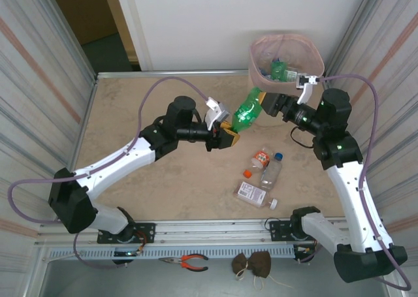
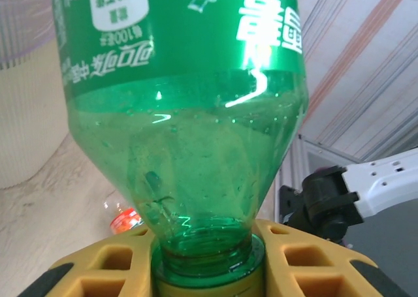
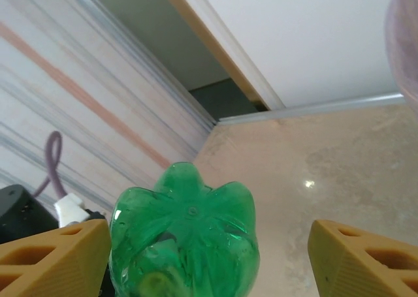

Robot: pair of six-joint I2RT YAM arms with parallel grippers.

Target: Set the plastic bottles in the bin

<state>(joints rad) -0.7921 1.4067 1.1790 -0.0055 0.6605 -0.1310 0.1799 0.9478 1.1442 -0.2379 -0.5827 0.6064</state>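
Note:
A green soda bottle (image 1: 247, 109) hangs in the air between the two arms, tilted, neck down to the left. My left gripper (image 1: 228, 134) is shut on its neck; in the left wrist view the yellow fingers (image 2: 98, 271) clamp the neck of the green bottle (image 2: 189, 114). My right gripper (image 1: 264, 101) is open around the bottle's base (image 3: 186, 238), its left finger close beside it and a wide gap to the right finger (image 3: 366, 258). The bin (image 1: 258, 81) stands at the back right with a green bottle (image 1: 279, 70) inside.
On the table lie an orange-capped bottle (image 1: 261, 157), a clear blue-capped bottle (image 1: 272, 171) and a flat white-labelled bottle (image 1: 253, 194). Pliers (image 1: 186, 262) lie on the front ledge. Corrugated walls close both sides.

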